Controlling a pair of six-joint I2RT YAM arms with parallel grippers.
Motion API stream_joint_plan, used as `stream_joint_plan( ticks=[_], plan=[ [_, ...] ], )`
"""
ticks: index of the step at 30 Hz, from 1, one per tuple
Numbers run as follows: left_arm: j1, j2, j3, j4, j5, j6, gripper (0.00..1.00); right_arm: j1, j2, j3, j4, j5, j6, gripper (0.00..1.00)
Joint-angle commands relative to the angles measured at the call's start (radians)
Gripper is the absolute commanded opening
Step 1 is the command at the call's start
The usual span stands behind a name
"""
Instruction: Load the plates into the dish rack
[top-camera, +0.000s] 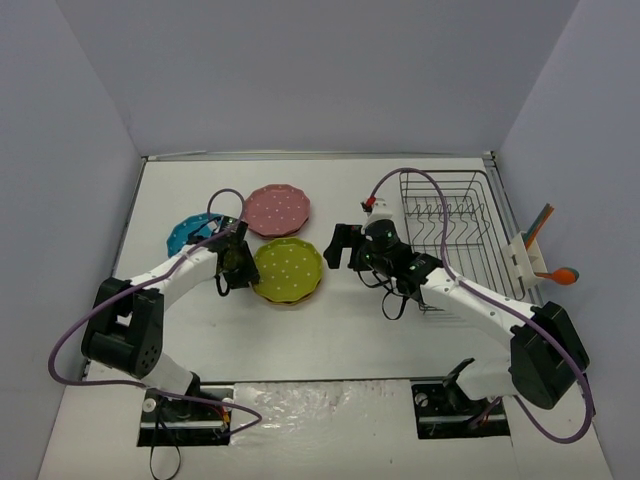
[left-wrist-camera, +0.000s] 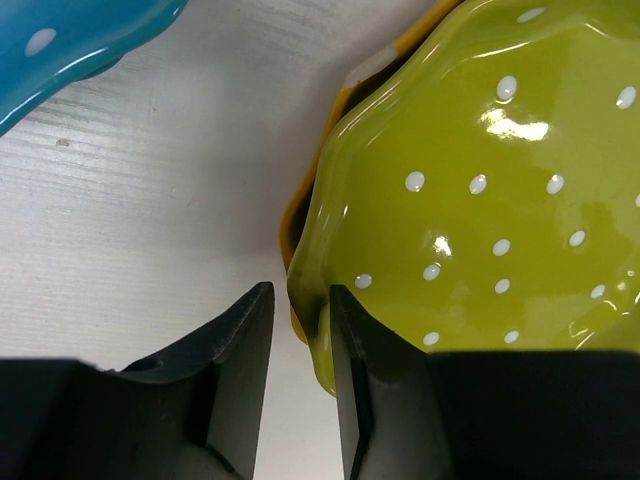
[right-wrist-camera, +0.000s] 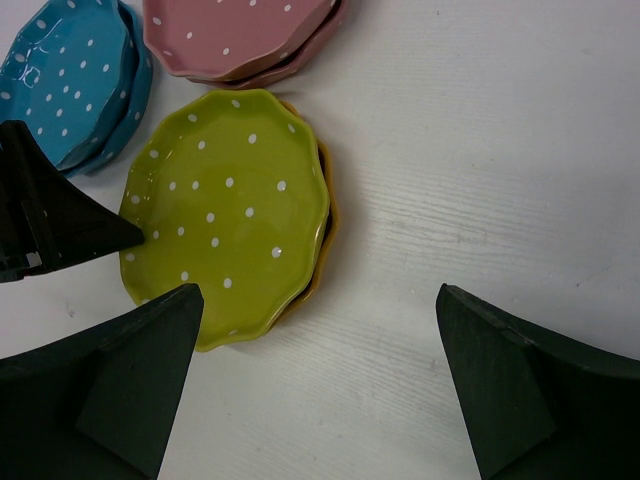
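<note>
The plates lie flat on the table (top-camera: 330, 340) in three low stacks, all well apart from the dish rack (top-camera: 450, 235), which sits at 3 o'clock on the tabletop. From the top view I see the yellow-green plate (top-camera: 288, 270) near the middle, resting on an orange-yellow plate (right-wrist-camera: 328, 225). The pink plates (top-camera: 277, 210) are at its 12 o'clock and the blue plates (top-camera: 190, 235) at its 10 o'clock.

My left gripper (top-camera: 238, 262) is at the 9 o'clock rim of the yellow-green plate, jaws narrowed to a slim gap that straddles the rim. A sliver of table shows between the outer finger (left-wrist-camera: 245, 340) and the rim, so I see no firm hold. My right gripper (top-camera: 345, 248) hangs at the plate's 3 o'clock, spread wide and holding nothing.
</note>
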Motion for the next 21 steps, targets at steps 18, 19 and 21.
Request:
stream_joint_plan(
  ticks=[18, 19, 21],
  plan=[
    [-0.009, -0.051, 0.053, -0.033, 0.018, -0.028, 0.00, 0.028, 0.081, -0.026, 0.175, -0.053, 0.129, 1.00],
    [-0.008, -0.048, 0.055, -0.034, 0.018, -0.025, 0.00, 0.028, 0.085, -0.026, 0.179, -0.056, 0.133, 1.00],
    [-0.009, -0.034, 0.054, -0.030, 0.024, -0.025, 0.00, 0.031, 0.093, -0.029, 0.186, -0.059, 0.138, 1.00]
  ],
)
